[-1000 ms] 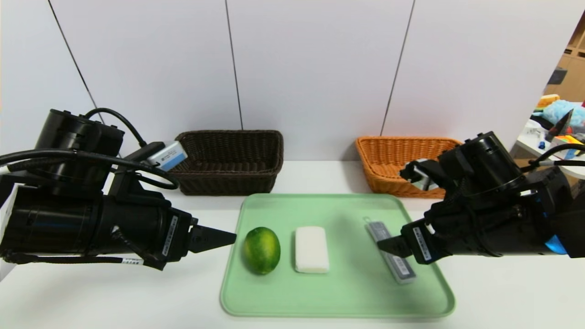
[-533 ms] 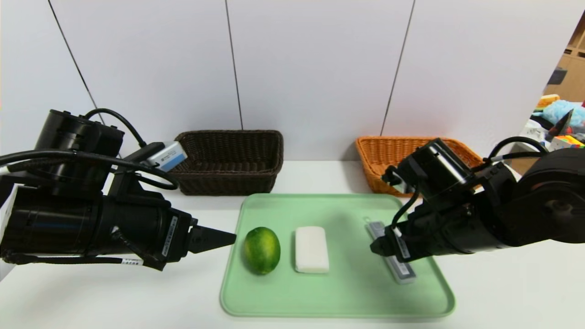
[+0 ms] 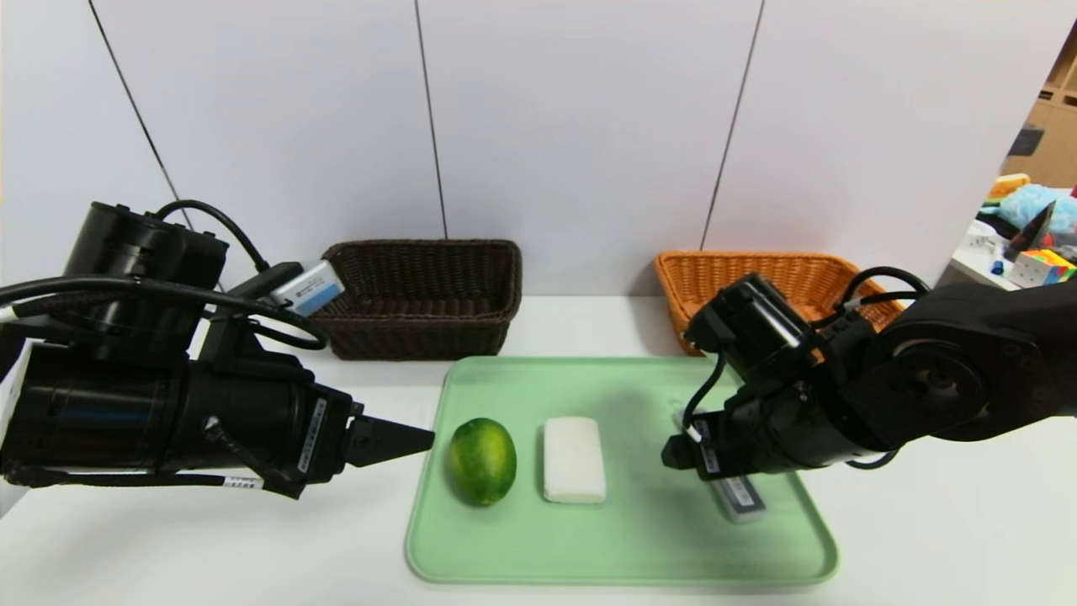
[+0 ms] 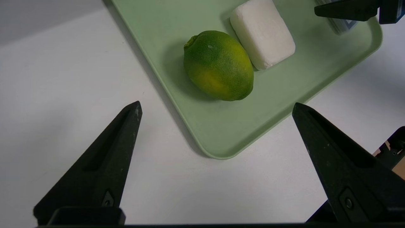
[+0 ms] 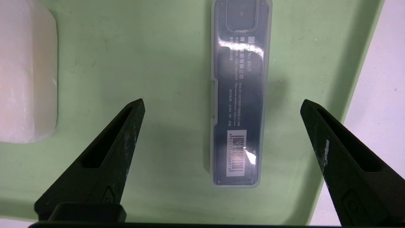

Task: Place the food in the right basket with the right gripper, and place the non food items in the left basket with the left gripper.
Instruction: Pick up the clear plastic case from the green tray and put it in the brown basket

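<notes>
On the green tray (image 3: 623, 547) lie a green lime (image 3: 481, 461), a white bar (image 3: 574, 459) and a dark plastic case with a barcode (image 3: 740, 498). My right gripper (image 3: 675, 459) hangs open just above the case (image 5: 240, 95), one finger on each side, touching nothing (image 5: 222, 101). My left gripper (image 3: 421, 439) is open and empty beside the tray's left edge, pointing at the lime (image 4: 218, 65); the tray's near corner (image 4: 227, 139) lies between its fingers (image 4: 216, 106). The brown left basket (image 3: 421, 295) and the orange right basket (image 3: 757, 273) stand behind the tray.
The tray rests on a white table (image 3: 168, 555) against a white panelled wall. Both baskets sit along the wall. A side table with colourful toys (image 3: 1035, 252) is at the far right. The white bar (image 5: 25, 72) lies close to my right gripper's finger.
My right arm has swung left and tipped down over the tray, so its gripper now hangs above the dark case. The left arm and the three items have not moved.
</notes>
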{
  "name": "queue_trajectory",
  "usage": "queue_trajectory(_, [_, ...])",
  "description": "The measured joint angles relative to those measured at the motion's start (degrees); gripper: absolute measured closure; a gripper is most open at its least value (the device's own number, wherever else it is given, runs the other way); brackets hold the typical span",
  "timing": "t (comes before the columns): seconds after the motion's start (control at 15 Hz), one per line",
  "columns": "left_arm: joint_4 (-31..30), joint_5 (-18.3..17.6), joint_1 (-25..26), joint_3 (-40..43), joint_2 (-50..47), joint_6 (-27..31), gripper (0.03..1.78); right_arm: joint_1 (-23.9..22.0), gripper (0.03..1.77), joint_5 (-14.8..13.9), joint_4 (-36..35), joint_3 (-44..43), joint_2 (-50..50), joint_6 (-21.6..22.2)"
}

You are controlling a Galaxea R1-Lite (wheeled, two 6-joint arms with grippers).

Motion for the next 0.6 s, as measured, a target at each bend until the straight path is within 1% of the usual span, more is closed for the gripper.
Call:
queue_trajectory(0.33, [0.0, 0.0, 0.0, 0.0, 0.0, 0.0, 0.12, -0.2, 0.1, 0.1, -0.1, 0.0, 0.9, 2.5])
queue_trajectory(0.6, [0.0, 0.0, 0.0, 0.4, 0.0, 0.0, 0.12, -0.5, 0.1, 0.4, -0.1, 0.4, 1.4, 2.5])
